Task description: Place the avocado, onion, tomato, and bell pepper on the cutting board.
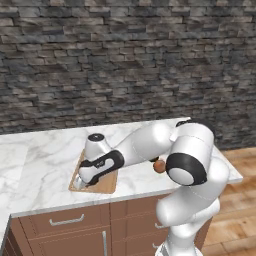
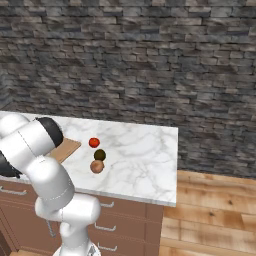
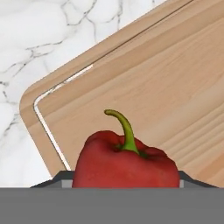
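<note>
The bell pepper (image 3: 127, 164), crimson with a curved green stem, sits between my gripper's (image 3: 124, 183) dark fingers, which are shut on it. It hangs close over a rounded corner of the wooden cutting board (image 3: 153, 87). In the left base view the gripper (image 1: 80, 184) is low at the near left corner of the cutting board (image 1: 104, 184). To the board's right, on the counter, lie the tomato (image 2: 94, 142), the dark avocado (image 2: 100, 155) and the tan onion (image 2: 97, 166). My arm partly hides the onion (image 1: 159, 166) in the left base view.
The white marble counter (image 2: 140, 160) runs to a right end above wooden drawers (image 1: 70, 222). A dark stone wall (image 1: 125, 60) stands behind it. My own arm (image 1: 150, 145) stretches across the counter's middle.
</note>
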